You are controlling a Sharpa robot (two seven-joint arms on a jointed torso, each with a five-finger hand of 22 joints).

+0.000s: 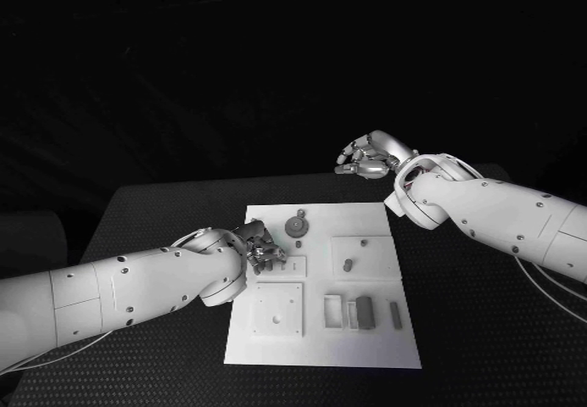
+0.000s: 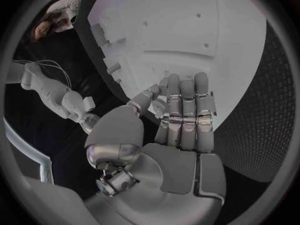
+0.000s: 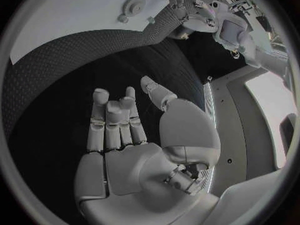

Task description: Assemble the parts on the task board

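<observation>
The white task board (image 1: 321, 343) lies in the middle of the black table. On it are a round grey part (image 1: 298, 225), two small dark parts (image 1: 346, 264) on a raised square, and two dark bars (image 1: 363, 311) near the front. My left hand (image 1: 259, 246) is low at the board's left edge. In the left wrist view its fingers (image 2: 187, 110) are bent over the board (image 2: 187, 30), the index finger curled to meet the thumb, with nothing seen in them. My right hand (image 1: 367, 157) hangs in the air beyond the board's far right corner; its palm (image 3: 134, 160) is bare and the fingers are loosely spread.
A white square plate (image 1: 279, 309) with a small hole sits at the board's front left, beside a shallow frame (image 1: 332, 310). Black table surface (image 1: 489, 339) surrounds the board on all sides. The right wrist view shows the round part (image 3: 133, 5) and my left hand (image 3: 190, 7) across the board.
</observation>
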